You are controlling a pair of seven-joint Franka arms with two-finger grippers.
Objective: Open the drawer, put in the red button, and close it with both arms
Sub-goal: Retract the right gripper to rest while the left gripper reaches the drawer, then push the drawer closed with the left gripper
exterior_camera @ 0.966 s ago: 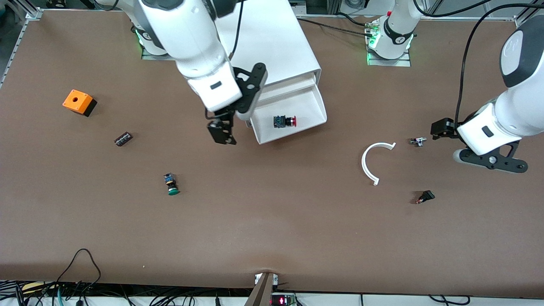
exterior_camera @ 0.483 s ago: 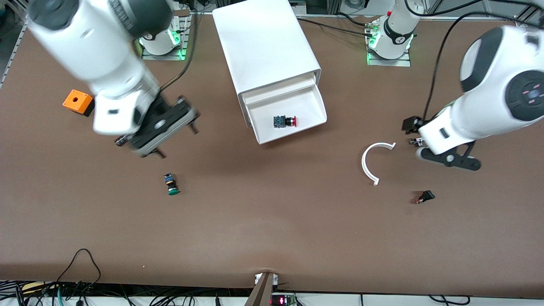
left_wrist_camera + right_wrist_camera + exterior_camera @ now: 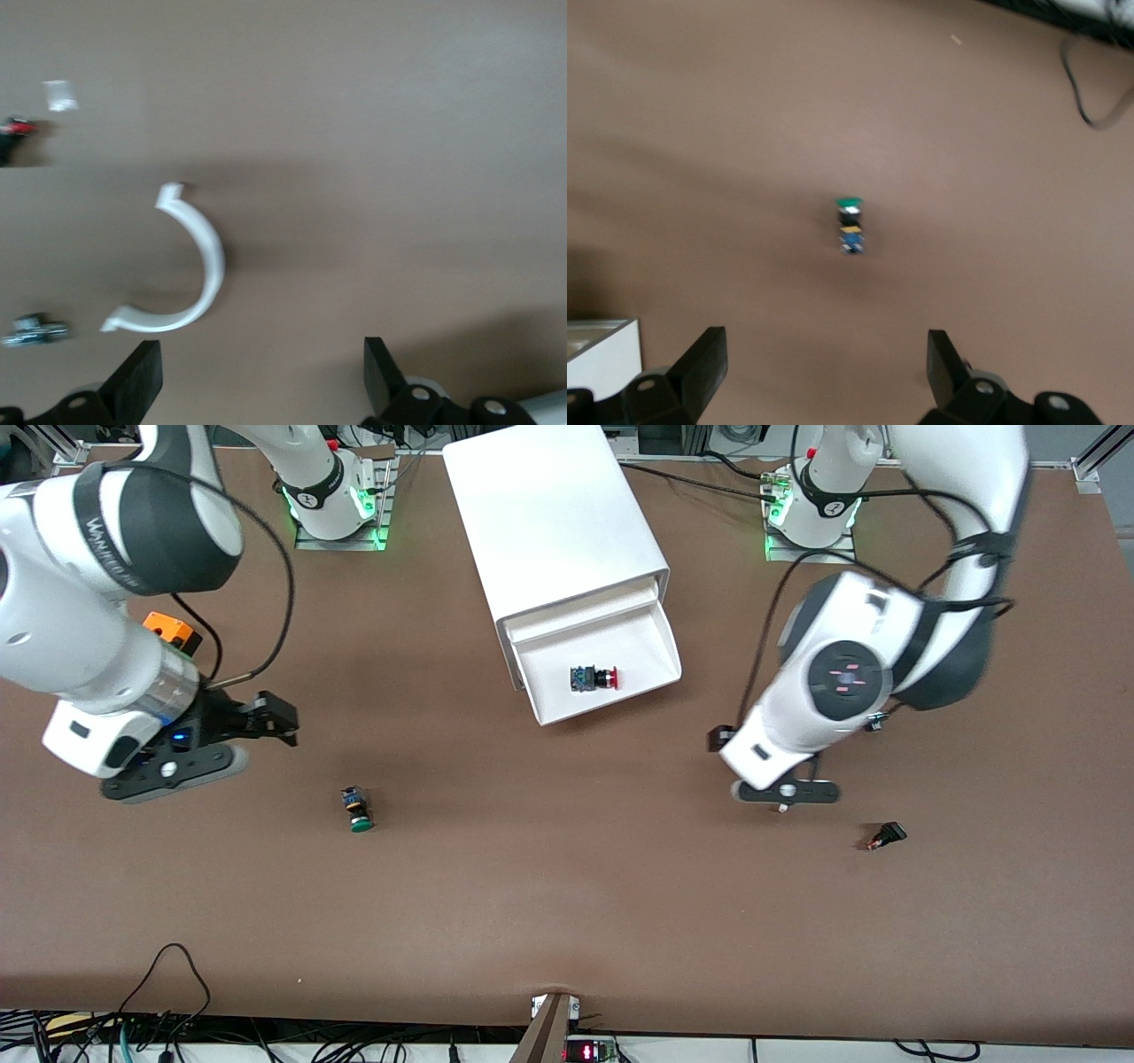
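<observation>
The drawer (image 3: 651,646) stands pulled out of the white cabinet (image 3: 549,514). The red button (image 3: 595,678) lies on its side inside the drawer, with nothing touching it. My right gripper (image 3: 276,722) is open and empty, high over the table toward the right arm's end, well clear of the drawer; the right wrist view (image 3: 826,341) shows bare table between its fingers. My left gripper (image 3: 719,738) is open and empty over the table beside the drawer, toward the left arm's end; in the left wrist view (image 3: 261,350) it holds nothing.
A green-capped button (image 3: 357,810) lies nearer to the camera than my right gripper and shows in the right wrist view (image 3: 850,226). An orange box (image 3: 173,631) peeks from under the right arm. A white C-shaped piece (image 3: 204,266), a metal part (image 3: 35,329) and a black part (image 3: 888,835) lie near my left gripper.
My right arm has swung away from the drawer toward its own end of the table. My left arm has moved in toward the drawer, over the white C-shaped piece. The red button has not moved.
</observation>
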